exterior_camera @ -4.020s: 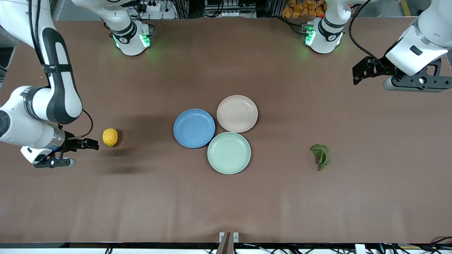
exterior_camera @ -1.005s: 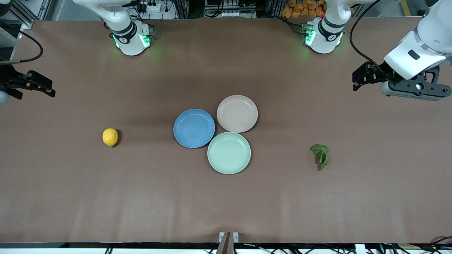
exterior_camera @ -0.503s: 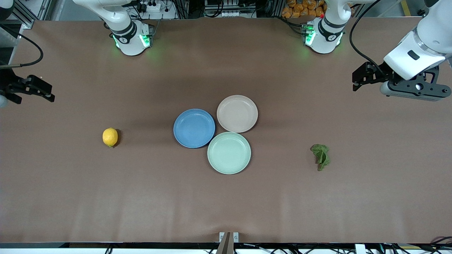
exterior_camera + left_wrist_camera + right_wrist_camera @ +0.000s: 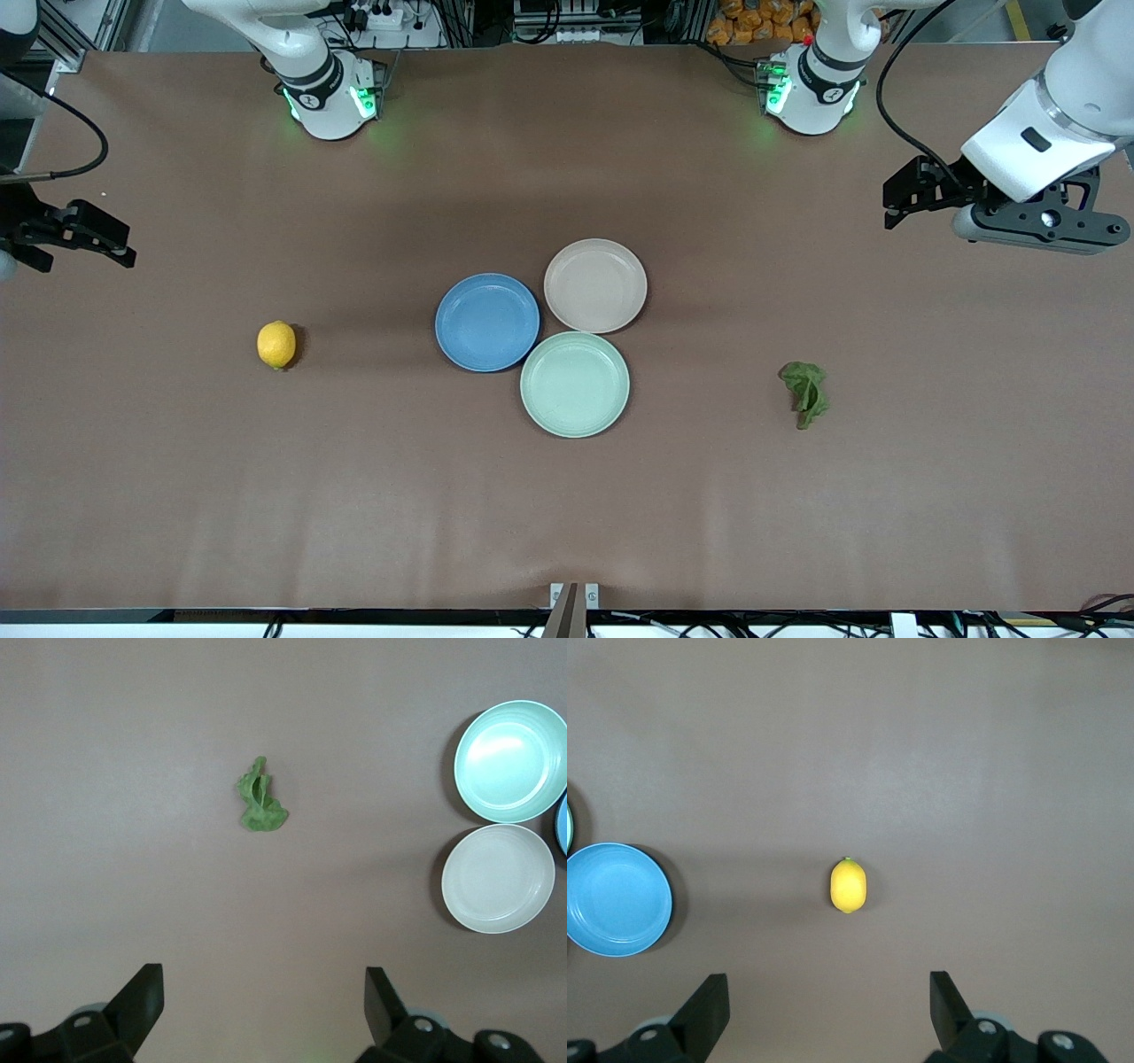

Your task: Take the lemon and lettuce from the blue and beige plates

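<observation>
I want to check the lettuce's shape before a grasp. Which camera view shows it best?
The left wrist view: the lettuce lies on bare table, seen from straight above with its folds visible. The front view shows the lettuce smaller, toward the left arm's end of the table. The right wrist view does not show it.

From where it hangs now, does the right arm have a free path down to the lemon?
Probably yes. The lemon lies alone on bare table toward the right arm's end, apart from the blue plate. The right gripper hangs up over that end, jaws open and holding nothing, with nothing between.
</observation>
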Robot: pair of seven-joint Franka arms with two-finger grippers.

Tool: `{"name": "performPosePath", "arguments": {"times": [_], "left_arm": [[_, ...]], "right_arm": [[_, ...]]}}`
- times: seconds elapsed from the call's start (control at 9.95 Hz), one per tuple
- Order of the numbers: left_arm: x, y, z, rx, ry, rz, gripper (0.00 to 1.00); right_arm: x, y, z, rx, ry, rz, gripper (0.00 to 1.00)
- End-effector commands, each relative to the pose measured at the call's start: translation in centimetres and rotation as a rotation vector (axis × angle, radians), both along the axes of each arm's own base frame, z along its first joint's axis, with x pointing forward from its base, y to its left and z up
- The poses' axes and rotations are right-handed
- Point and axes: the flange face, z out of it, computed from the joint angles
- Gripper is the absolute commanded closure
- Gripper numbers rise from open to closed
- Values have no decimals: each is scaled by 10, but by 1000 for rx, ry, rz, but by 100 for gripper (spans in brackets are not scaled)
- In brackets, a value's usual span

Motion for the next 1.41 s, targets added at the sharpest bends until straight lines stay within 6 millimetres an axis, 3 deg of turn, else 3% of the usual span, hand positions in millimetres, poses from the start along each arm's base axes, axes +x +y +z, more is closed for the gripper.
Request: {"name": "performPosePath", "arguments": {"times": [0.0, 1.31], "left_arm": [[-4, 1, 3, -1, -8, -19, 0], [-5, 2, 6, -2, -14, 16, 0]], "right_arm": [[3, -6, 5, -4, -5, -26, 0], [14, -8, -3, 7, -15, -32, 0]]}}
